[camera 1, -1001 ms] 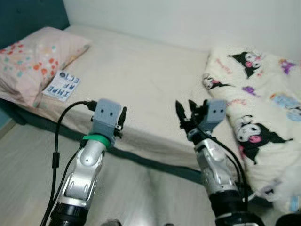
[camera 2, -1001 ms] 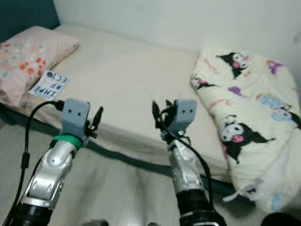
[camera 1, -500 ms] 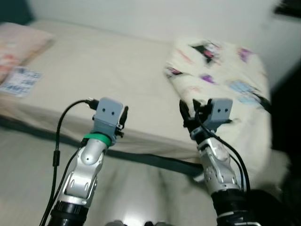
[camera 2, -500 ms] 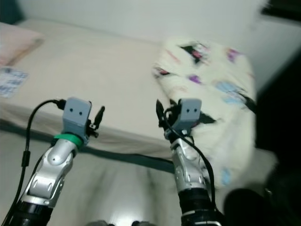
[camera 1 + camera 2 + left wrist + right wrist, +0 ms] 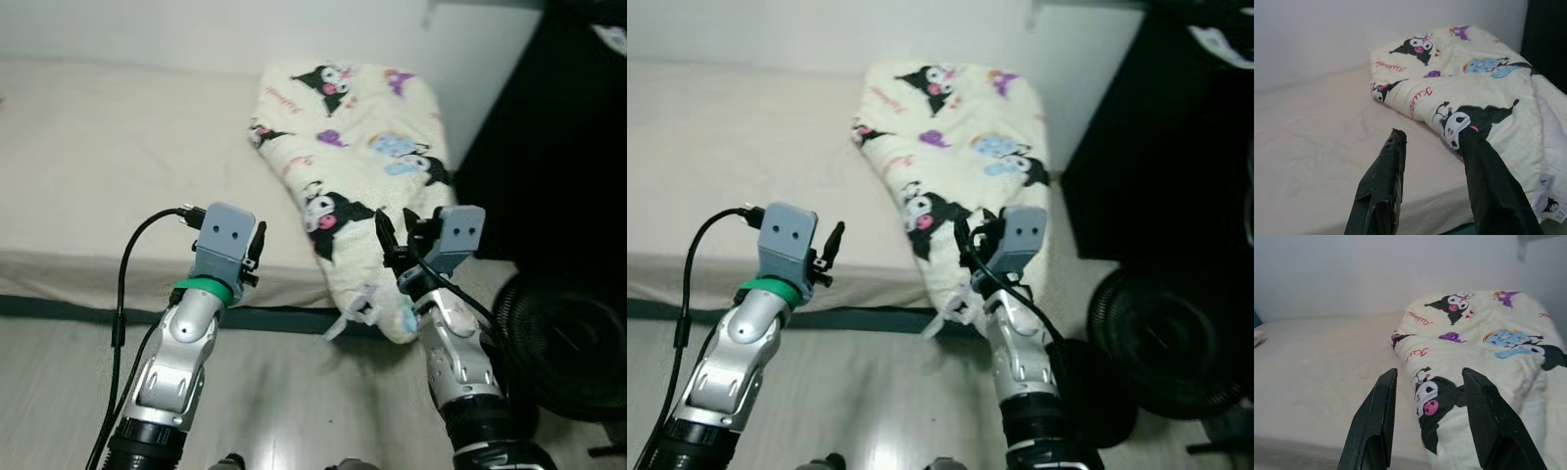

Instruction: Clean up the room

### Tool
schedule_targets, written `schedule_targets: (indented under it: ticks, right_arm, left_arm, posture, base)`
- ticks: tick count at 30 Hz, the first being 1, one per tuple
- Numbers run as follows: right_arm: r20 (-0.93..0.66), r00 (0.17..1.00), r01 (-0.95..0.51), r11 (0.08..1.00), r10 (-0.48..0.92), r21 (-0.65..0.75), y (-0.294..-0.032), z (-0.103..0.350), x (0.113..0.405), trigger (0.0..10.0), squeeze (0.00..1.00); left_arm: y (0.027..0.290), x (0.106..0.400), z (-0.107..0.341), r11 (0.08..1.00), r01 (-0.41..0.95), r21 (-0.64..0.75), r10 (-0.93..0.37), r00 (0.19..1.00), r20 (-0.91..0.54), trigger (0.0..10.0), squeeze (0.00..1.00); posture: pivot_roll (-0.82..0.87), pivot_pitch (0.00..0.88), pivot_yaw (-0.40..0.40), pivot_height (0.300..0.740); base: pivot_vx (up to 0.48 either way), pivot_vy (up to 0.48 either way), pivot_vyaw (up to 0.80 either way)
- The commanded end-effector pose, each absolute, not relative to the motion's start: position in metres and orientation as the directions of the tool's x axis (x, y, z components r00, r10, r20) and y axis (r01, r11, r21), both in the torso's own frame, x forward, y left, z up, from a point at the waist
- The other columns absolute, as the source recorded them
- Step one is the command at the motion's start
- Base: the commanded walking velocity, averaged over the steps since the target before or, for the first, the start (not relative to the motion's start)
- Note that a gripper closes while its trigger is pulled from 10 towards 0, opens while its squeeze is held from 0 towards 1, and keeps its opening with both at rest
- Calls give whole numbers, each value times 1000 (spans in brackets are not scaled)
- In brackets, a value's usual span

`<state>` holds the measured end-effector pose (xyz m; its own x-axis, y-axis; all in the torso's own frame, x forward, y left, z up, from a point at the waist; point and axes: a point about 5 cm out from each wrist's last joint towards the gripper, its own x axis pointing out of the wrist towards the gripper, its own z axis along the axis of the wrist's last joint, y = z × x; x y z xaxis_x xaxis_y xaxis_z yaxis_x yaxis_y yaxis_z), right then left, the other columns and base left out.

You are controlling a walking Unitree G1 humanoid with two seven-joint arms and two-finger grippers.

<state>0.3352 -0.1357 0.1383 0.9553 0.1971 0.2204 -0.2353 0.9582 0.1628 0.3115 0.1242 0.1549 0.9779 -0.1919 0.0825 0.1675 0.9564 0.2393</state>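
**Both grippers raised and empty, facing the folded blanket on the bed**

You are looking down at a bed (image 5: 108,147) with a plain cream sheet. A cream blanket (image 5: 353,147) printed with cartoon characters lies bunched on the right part of the mattress, running from the far wall to the near edge, where its near end droops over the side of the bed towards the floor. A white care tag hangs from that drooping end.

Your left gripper (image 5: 1432,139) is held up over the near edge of the bed, to the left of the blanket and not touching it. Its two black fingers stand apart with nothing between them.

Your right gripper (image 5: 1430,377) is raised in front of the blanket's drooping near end. Its fingers are likewise spread, and nothing is held. From the head views you cannot tell whether it brushes the fabric; the wrist view shows the blanket ahead of the fingertips.

To the right of the bed stands a dark cabinet (image 5: 558,147), and a black fan (image 5: 563,338) sits on the pale wood floor (image 5: 294,392) near its base. A dark strip runs along the bed's lower edge.
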Motion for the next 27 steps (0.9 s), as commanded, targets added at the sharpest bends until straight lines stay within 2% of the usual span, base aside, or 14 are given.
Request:
schedule_targets:
  ticks: [1,27]
  right_arm:
    - [211,955,-245,955,208,167,-131,135,334,10000,0]
    - [212,955,-247,955,210,166,-131,135,333,10000,0]
  left_arm:
    - [128,311,153,958,153,244,-177,981,80,10000,0]
    - [129,312,153,958,144,247,-170,982,84,10000,0]
  posture:
    - [62,58,12,740]
    - [62,59,15,740]
  base:
    - [266,0,0]
    - [356,0,0]
